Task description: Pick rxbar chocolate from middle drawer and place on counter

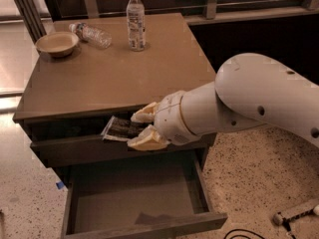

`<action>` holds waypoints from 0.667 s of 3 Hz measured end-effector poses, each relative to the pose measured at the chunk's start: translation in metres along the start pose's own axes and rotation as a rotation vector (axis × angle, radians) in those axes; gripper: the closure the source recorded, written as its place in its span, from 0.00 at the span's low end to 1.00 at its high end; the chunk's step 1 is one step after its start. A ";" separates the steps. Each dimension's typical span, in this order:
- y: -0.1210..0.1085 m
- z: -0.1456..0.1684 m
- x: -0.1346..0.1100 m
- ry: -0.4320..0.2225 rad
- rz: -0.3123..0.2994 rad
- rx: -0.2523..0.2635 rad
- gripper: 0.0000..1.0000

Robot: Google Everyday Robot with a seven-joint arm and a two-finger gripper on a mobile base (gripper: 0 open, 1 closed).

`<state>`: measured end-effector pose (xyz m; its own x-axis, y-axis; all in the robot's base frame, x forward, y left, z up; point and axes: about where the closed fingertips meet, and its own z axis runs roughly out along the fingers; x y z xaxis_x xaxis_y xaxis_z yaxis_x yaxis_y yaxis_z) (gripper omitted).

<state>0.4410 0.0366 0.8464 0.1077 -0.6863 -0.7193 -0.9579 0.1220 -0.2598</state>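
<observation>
Dim, warm light falls from above, brightest on the white arm [259,98] and on the pale floor [15,59] at left, which glares softly. The counter [124,78] has a dull sheen. The gripper [138,129], clamped on the bar [118,128] just under the counter's edge, hangs above the drawer [99,203], whose floor carries a dark shadow.

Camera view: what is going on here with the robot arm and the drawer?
The robot's gripper is shut on the rxbar chocolate. The bar hangs above the open middle drawer, whose floor is bare, and just below the edge of the counter. It is not yet placed. Two water bottles and a bowl are on the counter.
</observation>
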 end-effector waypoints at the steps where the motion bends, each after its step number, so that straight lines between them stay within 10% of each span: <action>1: -0.014 -0.010 -0.017 -0.022 -0.021 0.029 1.00; 2: -0.014 -0.010 -0.017 -0.021 -0.021 0.029 1.00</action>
<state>0.4504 0.0399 0.8687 0.1338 -0.6734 -0.7270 -0.9473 0.1286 -0.2935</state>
